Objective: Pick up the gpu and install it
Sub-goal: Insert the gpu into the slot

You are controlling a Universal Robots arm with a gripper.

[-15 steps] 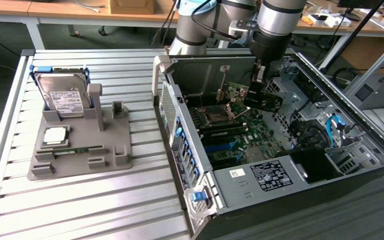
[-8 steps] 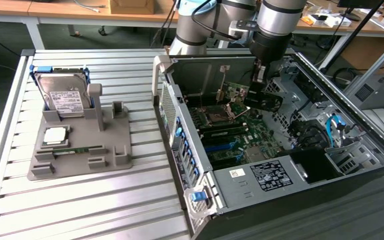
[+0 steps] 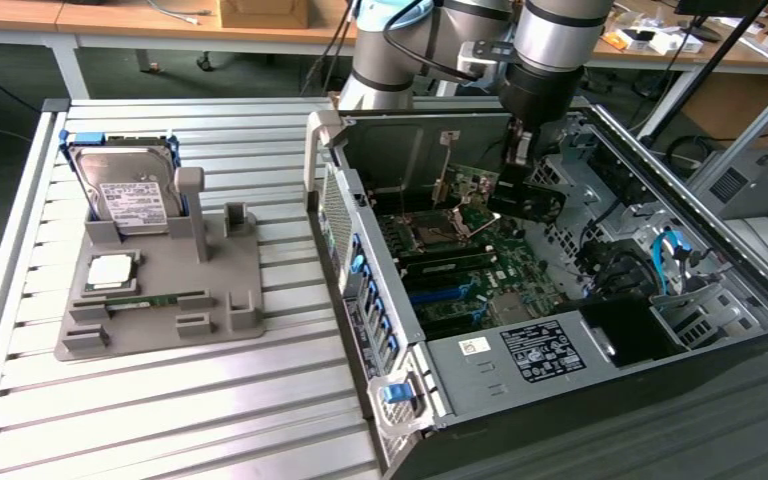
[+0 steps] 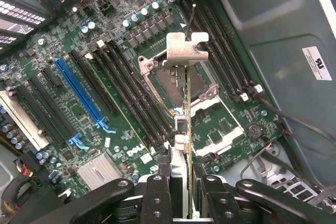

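The tool (image 4: pixel 187 182) is clamping the gpu (image 3: pixel 534 203) inside the open computer case (image 3: pixel 598 340)
Its two fingers (image 4: pixel 157 198) are pressing on either face of the card, which is hanging edge-on (silver bracket (image 4: pixel 187 50) leading) over the motherboard (image 4: pixel 105 103), in line with the CPU socket (image 4: pixel 160 80); farther off, the case is lying on its side, beside a grey parts tray (image 3: pixel 157 320) on the worktop (image 3: pixel 157 430).

thin dark gpu card (image 4: pixel 187 98), silver bracket: edge-on between black fingers (image 4: pixel 156 195), fan face hidden
white case label (image 3: pixel 535 352), apart from fingers: print unreadable
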